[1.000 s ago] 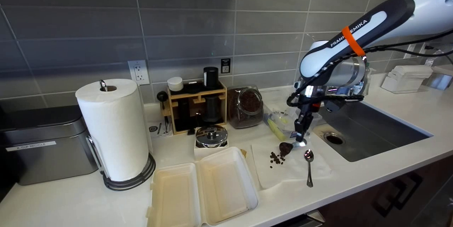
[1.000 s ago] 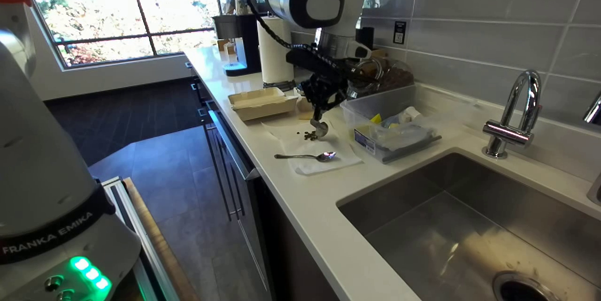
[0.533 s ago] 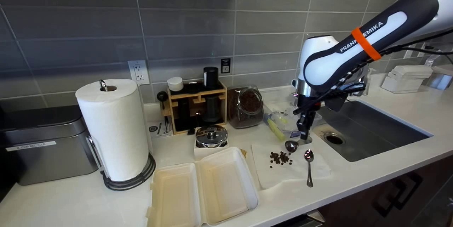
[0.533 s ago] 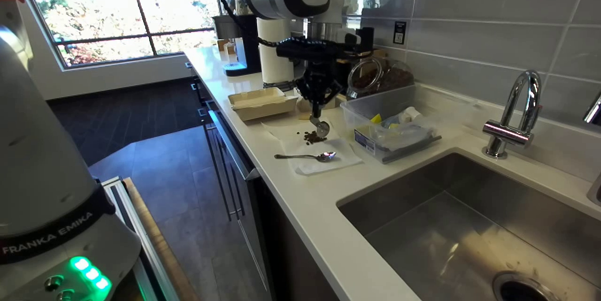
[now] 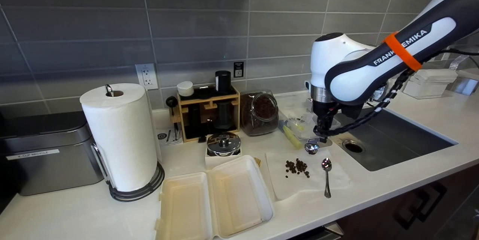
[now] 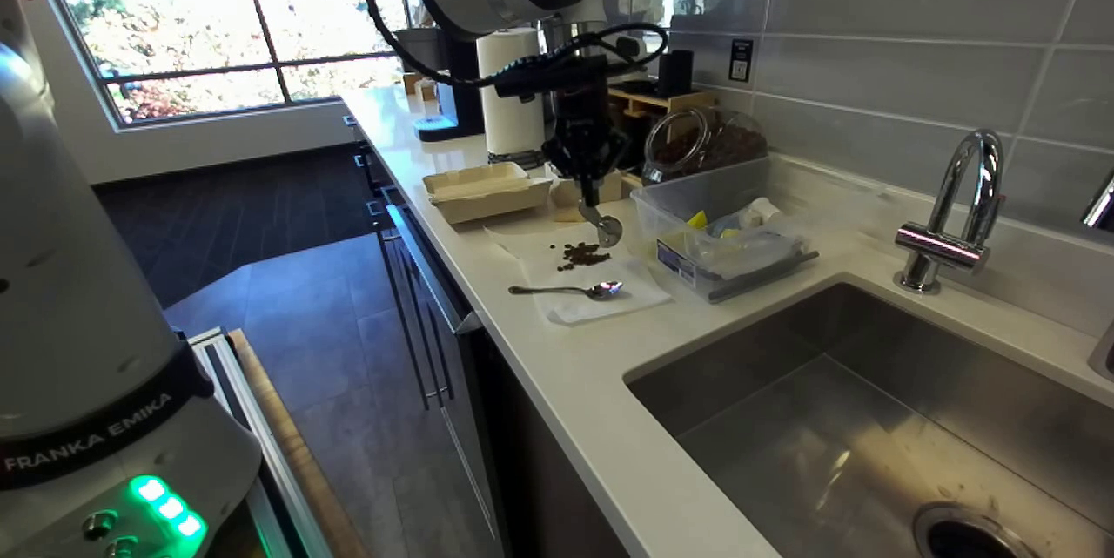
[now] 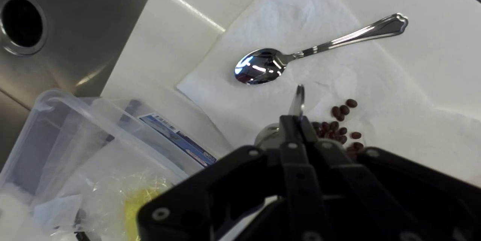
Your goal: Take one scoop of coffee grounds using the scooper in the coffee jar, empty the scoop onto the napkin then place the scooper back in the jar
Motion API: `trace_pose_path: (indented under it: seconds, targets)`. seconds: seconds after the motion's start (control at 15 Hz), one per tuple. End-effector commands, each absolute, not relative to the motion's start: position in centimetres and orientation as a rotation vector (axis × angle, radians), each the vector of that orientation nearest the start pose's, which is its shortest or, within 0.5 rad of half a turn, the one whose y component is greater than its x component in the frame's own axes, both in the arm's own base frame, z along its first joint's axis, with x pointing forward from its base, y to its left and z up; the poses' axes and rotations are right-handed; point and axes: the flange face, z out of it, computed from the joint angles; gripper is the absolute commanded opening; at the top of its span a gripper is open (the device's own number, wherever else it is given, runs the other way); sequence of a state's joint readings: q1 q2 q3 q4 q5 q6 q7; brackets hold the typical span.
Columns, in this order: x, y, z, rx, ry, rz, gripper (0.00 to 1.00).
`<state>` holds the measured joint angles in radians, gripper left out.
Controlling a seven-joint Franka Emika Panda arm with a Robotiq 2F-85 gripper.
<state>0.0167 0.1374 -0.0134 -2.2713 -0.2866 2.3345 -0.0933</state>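
Grey tile (image 5: 198, 19), white counter (image 5: 179, 163), and there lie the coffee beans (image 7: 333, 125), a loose dark scatter on the napkin (image 5: 284, 187)! Near them the gripper (image 7: 298, 120) pinches the scooper (image 5: 311, 148) by its handle. A spoon (image 5: 326, 165) lies close by; farther back, the coffee jar (image 5: 258, 114) sits beside the wooden rack (image 5: 237, 114).
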Motion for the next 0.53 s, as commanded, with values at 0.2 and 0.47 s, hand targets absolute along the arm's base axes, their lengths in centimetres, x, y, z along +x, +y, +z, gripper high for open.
trace_pose_path:
  seconds: [0.2, 0.47]
  targets:
    - [50.8, 1.1, 30.3, -3.352, -0.446, 0.125, 0.01]
    - [50.6, 0.8, 31.1, -3.408, -0.448, 0.098, 0.01]
